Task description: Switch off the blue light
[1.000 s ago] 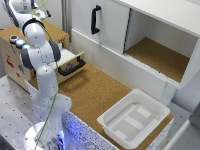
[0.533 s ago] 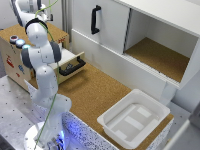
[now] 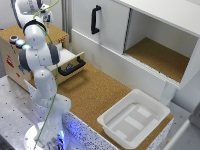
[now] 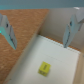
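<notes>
Exterior view: the white cabinet (image 3: 150,30) fills the far right, one compartment standing open, and the cork-topped desk (image 3: 95,92) runs in front of it. The white arm (image 3: 39,55) rises from its pedestal at the near left and bends up toward the far left corner. Behind it sits the wooden box (image 3: 11,52), its drawer (image 3: 70,65) pulled out to the right. A white tray (image 3: 134,119) lies at the near right, well apart from everything the task concerns.

The blue light (image 3: 19,43) sits on top of the wooden box at its left side, glowing pale cyan, just beside a darker round button (image 3: 14,38).

Over the last second the hand has moved sideways and turned, at about the same height, and the light glows as before, so the press has not been made (my reading is that the approach is barely under way).

In the wrist view the fingers (image 4: 7,31) are spread wide with nothing between them. They hang over a white-walled recess holding a small yellow block (image 4: 45,68). The light is not in that view, so the hand probably needs re-aiming toward the box top.
</notes>
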`<state>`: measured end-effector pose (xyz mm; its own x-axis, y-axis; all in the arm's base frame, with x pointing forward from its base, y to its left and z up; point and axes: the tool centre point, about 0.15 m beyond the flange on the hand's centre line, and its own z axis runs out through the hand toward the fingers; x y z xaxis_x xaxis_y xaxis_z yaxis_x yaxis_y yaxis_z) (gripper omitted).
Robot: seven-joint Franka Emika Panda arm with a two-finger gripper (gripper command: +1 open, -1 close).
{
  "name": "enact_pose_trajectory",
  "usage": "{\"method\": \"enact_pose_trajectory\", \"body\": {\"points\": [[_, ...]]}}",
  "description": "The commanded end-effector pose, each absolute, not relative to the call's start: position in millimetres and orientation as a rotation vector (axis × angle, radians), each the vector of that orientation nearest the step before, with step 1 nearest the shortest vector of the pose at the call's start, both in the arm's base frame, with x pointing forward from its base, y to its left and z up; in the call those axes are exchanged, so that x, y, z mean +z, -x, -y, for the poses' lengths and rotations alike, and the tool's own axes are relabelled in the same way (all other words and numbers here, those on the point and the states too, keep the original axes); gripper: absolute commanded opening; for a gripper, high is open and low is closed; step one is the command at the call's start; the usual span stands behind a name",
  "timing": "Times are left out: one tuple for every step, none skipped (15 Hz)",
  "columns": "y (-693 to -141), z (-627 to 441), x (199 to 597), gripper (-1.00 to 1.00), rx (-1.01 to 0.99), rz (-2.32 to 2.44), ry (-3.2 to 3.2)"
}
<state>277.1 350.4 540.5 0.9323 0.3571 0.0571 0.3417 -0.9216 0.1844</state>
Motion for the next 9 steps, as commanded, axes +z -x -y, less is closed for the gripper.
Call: {"method": "enact_pose_trajectory", "body": {"points": [[-281,-268,529,1.00,0.109,-0.259,-3.009],[-281,-254,527,1.00,0.103,-0.208,-3.008],[-283,-242,523,1.00,0.082,-0.155,-3.018],[-284,-231,519,1.00,0.069,-0.141,-3.027],[-282,-222,517,1.00,0.099,-0.145,-3.009],[-285,-206,513,1.00,0.072,-0.107,-3.012],[-286,-192,512,1.00,0.077,-0.096,-3.002],[-288,-176,507,1.00,0.064,-0.063,-2.999],[-291,-161,503,1.00,0.049,-0.026,-2.995]]}}
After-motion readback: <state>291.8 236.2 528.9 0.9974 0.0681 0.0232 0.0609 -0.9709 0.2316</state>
